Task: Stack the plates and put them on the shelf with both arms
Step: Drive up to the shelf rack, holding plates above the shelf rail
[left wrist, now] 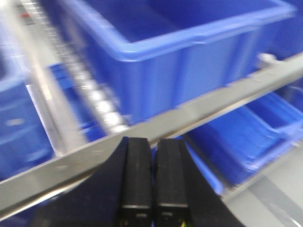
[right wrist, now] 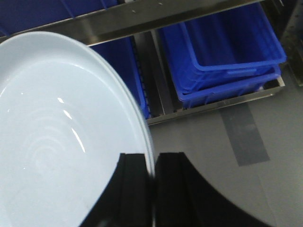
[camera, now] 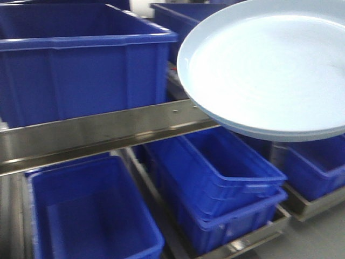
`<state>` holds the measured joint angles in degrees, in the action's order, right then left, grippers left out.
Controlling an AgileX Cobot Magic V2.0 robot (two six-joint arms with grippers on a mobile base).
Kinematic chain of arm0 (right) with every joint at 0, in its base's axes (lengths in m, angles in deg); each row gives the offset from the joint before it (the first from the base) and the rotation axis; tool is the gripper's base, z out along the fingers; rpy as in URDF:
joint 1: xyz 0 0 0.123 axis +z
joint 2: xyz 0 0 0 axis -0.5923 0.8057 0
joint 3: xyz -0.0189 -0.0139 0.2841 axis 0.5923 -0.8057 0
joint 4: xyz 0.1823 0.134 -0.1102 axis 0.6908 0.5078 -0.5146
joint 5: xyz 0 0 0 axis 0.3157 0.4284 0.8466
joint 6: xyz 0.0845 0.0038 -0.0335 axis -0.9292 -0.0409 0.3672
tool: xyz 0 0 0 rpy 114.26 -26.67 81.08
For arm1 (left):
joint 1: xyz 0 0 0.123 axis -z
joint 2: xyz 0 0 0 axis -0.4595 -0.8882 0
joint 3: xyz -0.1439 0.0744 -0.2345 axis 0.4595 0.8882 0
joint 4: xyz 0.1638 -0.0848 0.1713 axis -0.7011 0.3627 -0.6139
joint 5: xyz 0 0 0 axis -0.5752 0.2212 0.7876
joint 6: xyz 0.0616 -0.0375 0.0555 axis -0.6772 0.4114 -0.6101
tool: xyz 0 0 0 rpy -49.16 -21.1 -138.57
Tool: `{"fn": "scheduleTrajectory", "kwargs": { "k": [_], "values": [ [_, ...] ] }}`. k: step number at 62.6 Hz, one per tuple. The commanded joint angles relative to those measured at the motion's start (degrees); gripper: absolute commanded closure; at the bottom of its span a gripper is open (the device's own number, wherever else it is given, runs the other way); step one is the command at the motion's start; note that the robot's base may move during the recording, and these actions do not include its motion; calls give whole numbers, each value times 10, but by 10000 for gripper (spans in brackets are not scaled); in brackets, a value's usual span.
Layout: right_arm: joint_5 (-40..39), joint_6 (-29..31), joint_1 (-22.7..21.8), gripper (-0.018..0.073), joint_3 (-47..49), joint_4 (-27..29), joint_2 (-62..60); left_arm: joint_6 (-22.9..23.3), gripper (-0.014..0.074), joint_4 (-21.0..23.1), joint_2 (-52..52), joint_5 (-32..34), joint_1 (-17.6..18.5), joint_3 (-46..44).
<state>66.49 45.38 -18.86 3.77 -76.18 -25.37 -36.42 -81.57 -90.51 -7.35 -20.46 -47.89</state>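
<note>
Jaws of the right gripper [right wrist: 152,163] pinched the rim of a pale blue plate [right wrist: 57,137], which was held in the air in front of the steel shelf rail [camera: 97,132] and blue bins [camera: 81,59]. Left gripper [left wrist: 152,179] jaws were pressed together, empty, near the rail.

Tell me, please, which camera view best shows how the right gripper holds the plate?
The right wrist view: the right gripper sits shut on the plate's rim, one finger on either side of the edge. The front-facing view shows the plate aloft before the shelf rail, gripper hidden. The left wrist view shows no plate.
</note>
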Motion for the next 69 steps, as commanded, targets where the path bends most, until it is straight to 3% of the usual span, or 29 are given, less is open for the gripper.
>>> {"fn": "scheduleTrajectory", "kwargs": {
  "k": [1, 69],
  "values": [
    [-48, 4, -1, 512, 16, 4, -9, -1, 510, 2, -1, 46, -1, -18],
    [-48, 4, -1, 512, 16, 4, -9, -1, 509, 2, -1, 46, -1, -18]
  ]
}}
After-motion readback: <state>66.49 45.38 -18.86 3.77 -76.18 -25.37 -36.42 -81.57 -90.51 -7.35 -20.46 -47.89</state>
